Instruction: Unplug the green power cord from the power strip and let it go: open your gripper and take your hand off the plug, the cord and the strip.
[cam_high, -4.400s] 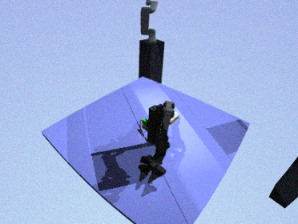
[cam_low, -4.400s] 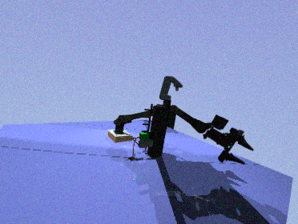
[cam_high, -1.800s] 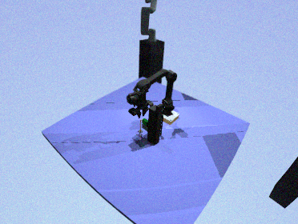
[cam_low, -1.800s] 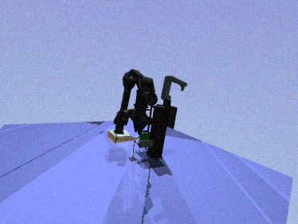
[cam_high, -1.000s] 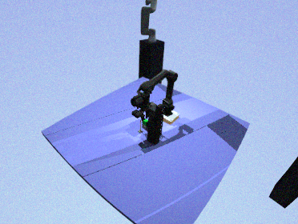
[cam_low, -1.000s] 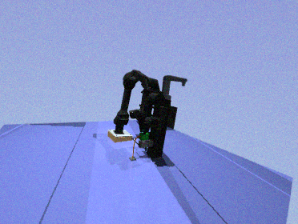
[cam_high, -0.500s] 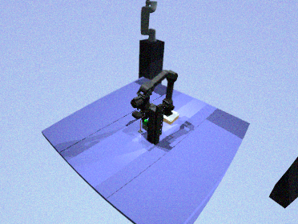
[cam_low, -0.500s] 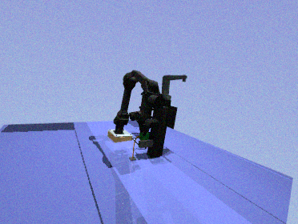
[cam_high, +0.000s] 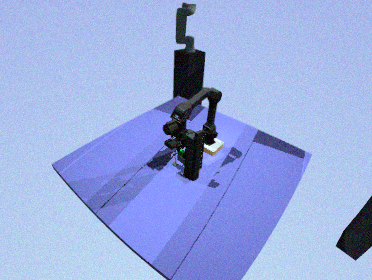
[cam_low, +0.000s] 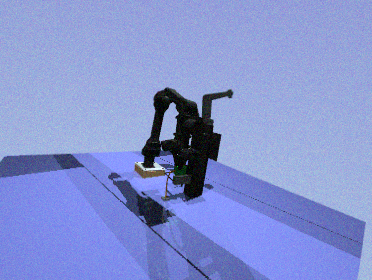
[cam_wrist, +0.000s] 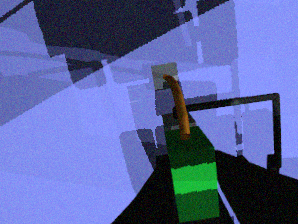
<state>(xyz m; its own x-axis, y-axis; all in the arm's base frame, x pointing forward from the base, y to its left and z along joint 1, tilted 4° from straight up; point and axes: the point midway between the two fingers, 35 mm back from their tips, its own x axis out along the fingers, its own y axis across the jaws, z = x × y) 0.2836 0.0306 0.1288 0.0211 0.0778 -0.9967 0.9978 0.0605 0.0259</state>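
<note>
One dark hand (cam_wrist: 192, 200) is clamped on the green block-shaped plug (cam_wrist: 192, 172); its orange cord (cam_wrist: 179, 107) arcs away to a small grey square (cam_wrist: 164, 76) on the glossy blue surface (cam_wrist: 70, 150), beside the upright black power strip (cam_low: 197, 160).

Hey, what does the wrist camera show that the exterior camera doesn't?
The wrist view shows up close the orange cord curving up from the green plug to a small grey block. Only the exterior view shows the whole arm, its tan base and the tall black strip. Both show the gripper shut on the green plug.
</note>
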